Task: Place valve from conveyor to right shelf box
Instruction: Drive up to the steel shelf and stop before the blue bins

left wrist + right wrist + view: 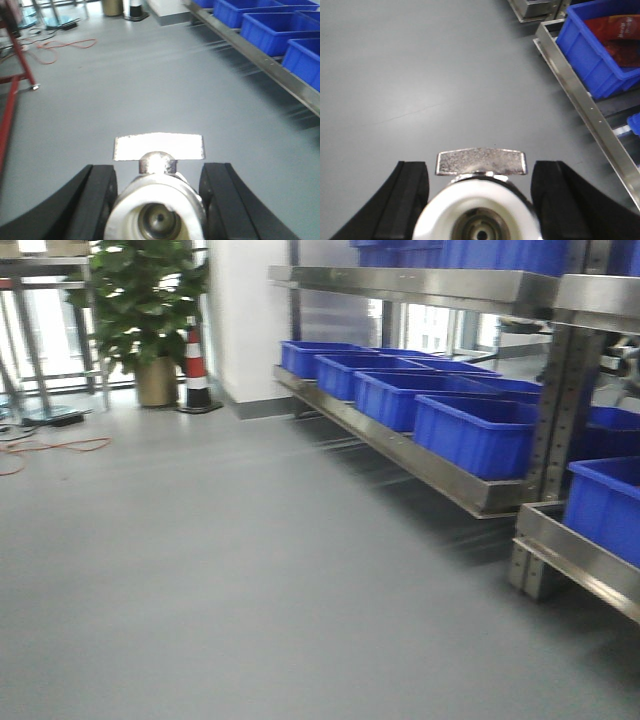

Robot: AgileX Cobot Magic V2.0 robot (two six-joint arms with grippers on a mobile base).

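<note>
In the left wrist view my left gripper (pixel 157 202) is shut on a metal valve (pixel 156 207) with a white-taped end and a flat handle (pixel 159 146), held above the grey floor. In the right wrist view my right gripper (pixel 481 200) is shut on a second valve (pixel 479 212) with a white end and a flat metal handle (pixel 481 161). A steel shelf (pixel 440 475) carries blue boxes (pixel 478 432); another blue box (pixel 608 505) sits at the far right. The conveyor is out of view. Neither gripper shows in the front view.
A blue box (pixel 600 47) holding red packets sits on a steel shelf rail (pixel 585 107) to the upper right of my right gripper. A potted plant (pixel 145 310), a traffic cone (pixel 196 370), an orange cable (pixel 60 47) and a red frame (pixel 12 85) stand on the grey floor.
</note>
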